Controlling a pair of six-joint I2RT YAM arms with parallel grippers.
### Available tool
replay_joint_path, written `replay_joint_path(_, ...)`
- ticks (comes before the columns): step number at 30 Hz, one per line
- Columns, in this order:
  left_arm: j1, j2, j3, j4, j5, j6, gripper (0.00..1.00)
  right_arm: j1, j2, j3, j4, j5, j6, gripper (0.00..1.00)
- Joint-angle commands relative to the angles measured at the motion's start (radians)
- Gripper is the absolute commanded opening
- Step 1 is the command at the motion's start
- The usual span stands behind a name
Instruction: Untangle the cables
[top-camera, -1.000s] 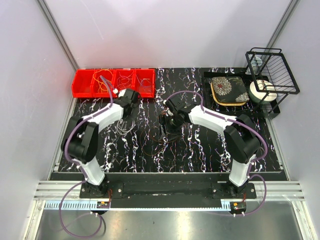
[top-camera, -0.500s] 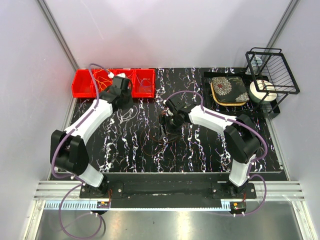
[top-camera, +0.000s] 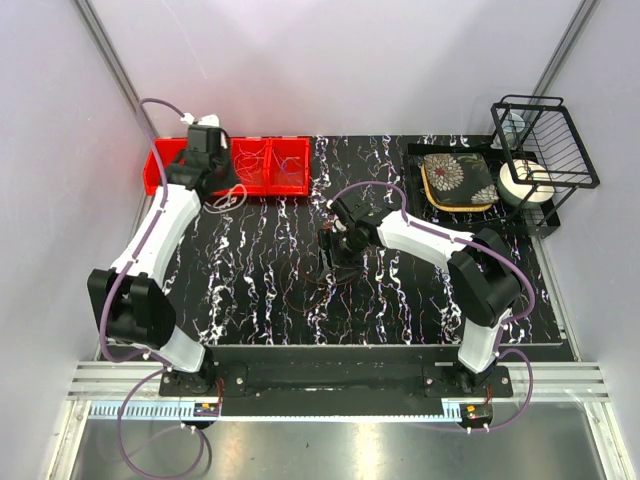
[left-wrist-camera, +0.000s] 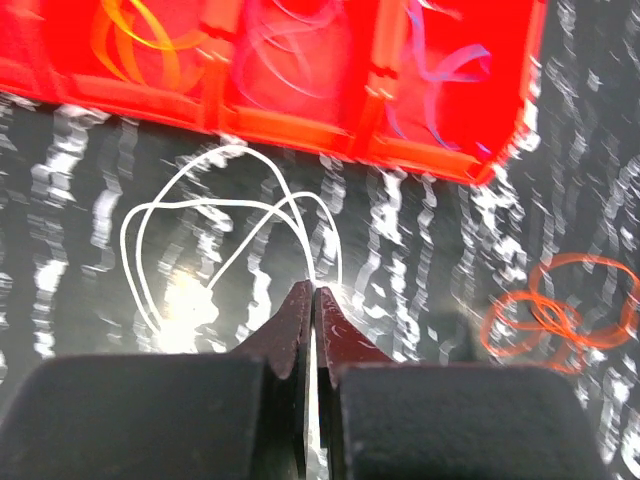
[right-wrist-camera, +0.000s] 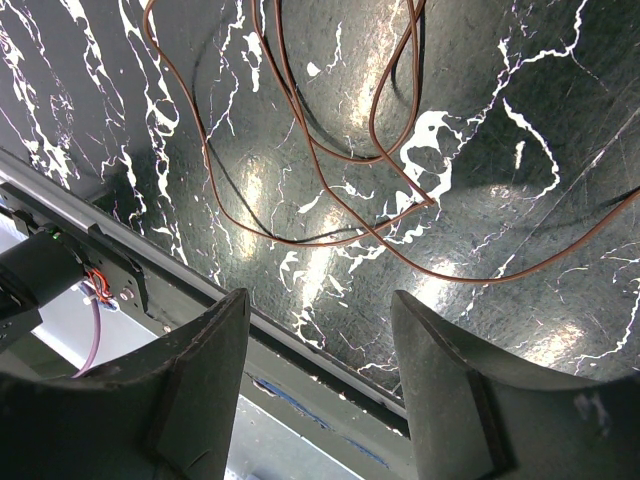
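Left jaws are pinched together on the white cable (left-wrist-camera: 232, 148), which dangles at the table's (top-camera: 260, 300) 10 o'clock, just in front of the red bin (left-wrist-camera: 300, 120). I'd get it fully over a compartment before letting go. Right jaws sit apart over the brown cables (right-wrist-camera: 430, 200) mid-table. Only that wrist view shows their crossings.

Cables, some sorted and some loose.
A white cable (left-wrist-camera: 232, 149) makes overlapping loops near the red bin (left-wrist-camera: 300, 125); an orange cable (left-wrist-camera: 140, 30) and a blue cable (left-wrist-camera: 450, 70) lie in its compartments; an orange coil (left-wrist-camera: 548, 310) and a brown cable (right-wrist-camera: 432, 203) lie outside it.
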Motion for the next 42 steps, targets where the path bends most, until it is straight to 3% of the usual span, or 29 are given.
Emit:
replay_joint_path(1, 0.104, 0.011, 0.073, 0.062, 0.039, 0.089, 0.0, -0.001, -0.023, 0.0, 0.012, 0.001, -0.012, 0.64)
replay_joint_path(7, 0.282, 0.107, 0.163, 0.127, 0.2, 0.043, 0.0, -0.003, -0.02, -0.002, 0.018, 0.005, -0.012, 0.64)
replay_joint_path(23, 0.5, 0.498, 0.563, 0.185, 0.488, 0.048, 0.0, -0.003, -0.033, -0.011, 0.024, -0.001, -0.018, 0.64)
replay_joint_path(36, 0.54, 0.601, 0.648, 0.263, 0.593, 0.012, 0.0, -0.003, -0.028, -0.026, 0.029, -0.006, -0.014, 0.63)
replay_joint_path(42, 0.542, 0.601, 0.627, 0.316, 0.525, -0.014, 0.0, -0.003, -0.02, -0.023, 0.029, -0.007, -0.014, 0.63)
